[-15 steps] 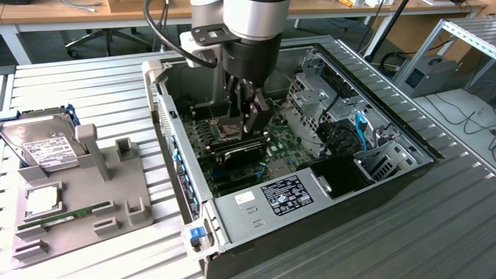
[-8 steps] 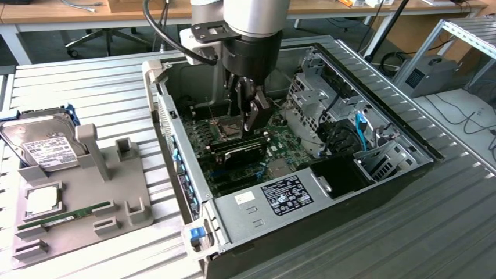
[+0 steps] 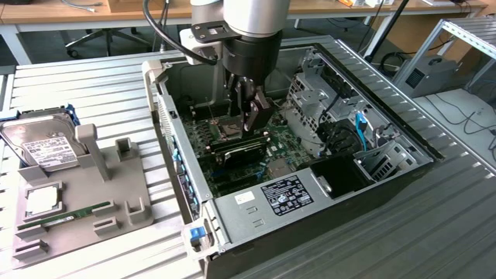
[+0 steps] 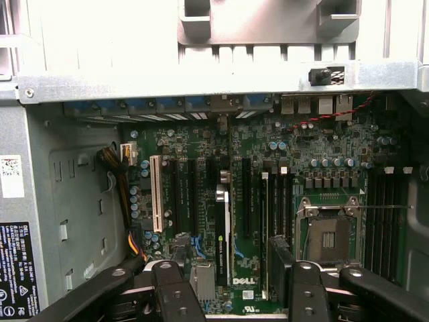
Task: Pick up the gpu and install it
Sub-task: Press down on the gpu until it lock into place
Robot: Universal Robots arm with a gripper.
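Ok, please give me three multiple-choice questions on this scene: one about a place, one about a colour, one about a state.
1. The hard drive lies: A inside the computer case; B on the grey holder; C on the floor.
2. The one pale slot on the motherboard is: A red; B yellow; C white.
3. The hand is: A open; B shut on a cable; C shut on a screw.

1 B, it rests on the holder at the exterior view's left. 2 C, it shows white among black slots. 3 A, its fingers stand apart, gripping nothing.
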